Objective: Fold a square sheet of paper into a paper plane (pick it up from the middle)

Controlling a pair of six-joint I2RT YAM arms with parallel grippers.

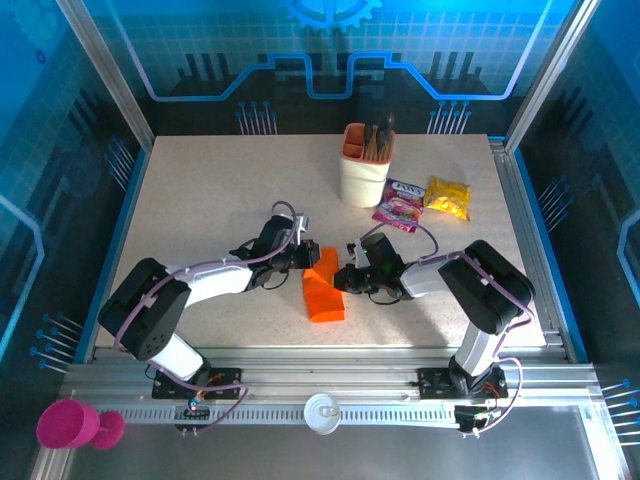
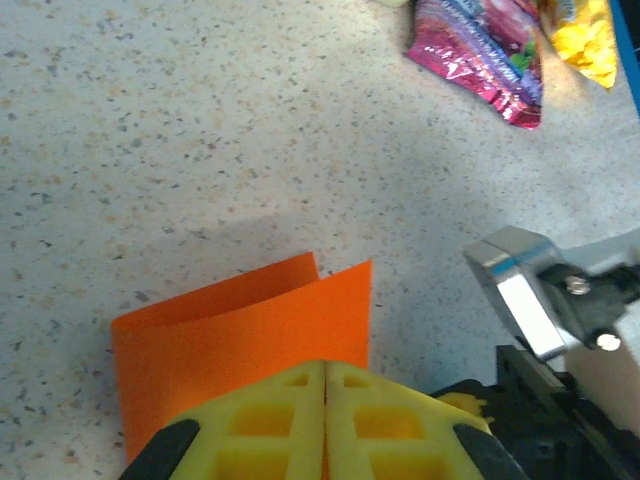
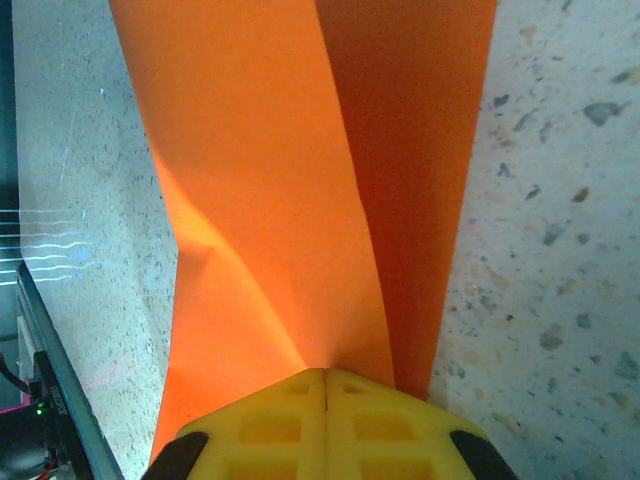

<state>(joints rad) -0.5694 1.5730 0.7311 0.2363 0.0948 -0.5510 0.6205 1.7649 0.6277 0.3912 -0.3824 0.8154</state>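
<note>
The square sheet of paper (image 1: 323, 291) is bright orange and folded over on itself, lying on the speckled table between my two arms. My left gripper (image 1: 307, 260) is at its far left corner. In the left wrist view its yellow fingertips (image 2: 325, 366) are shut on nothing above the sheet (image 2: 240, 330), and two layers lie spread ahead of them. My right gripper (image 1: 344, 277) is at the sheet's right edge. Its jaws (image 3: 327, 376) are shut on the paper (image 3: 270, 200), which puckers toward the tips, with a darker lower layer showing at the right.
A beige-and-orange pen cup (image 1: 364, 165) stands at the back centre. A pink snack packet (image 1: 400, 207) and a yellow one (image 1: 448, 196) lie to its right. The right arm's metal wrist part (image 2: 530, 300) sits close beside my left fingers.
</note>
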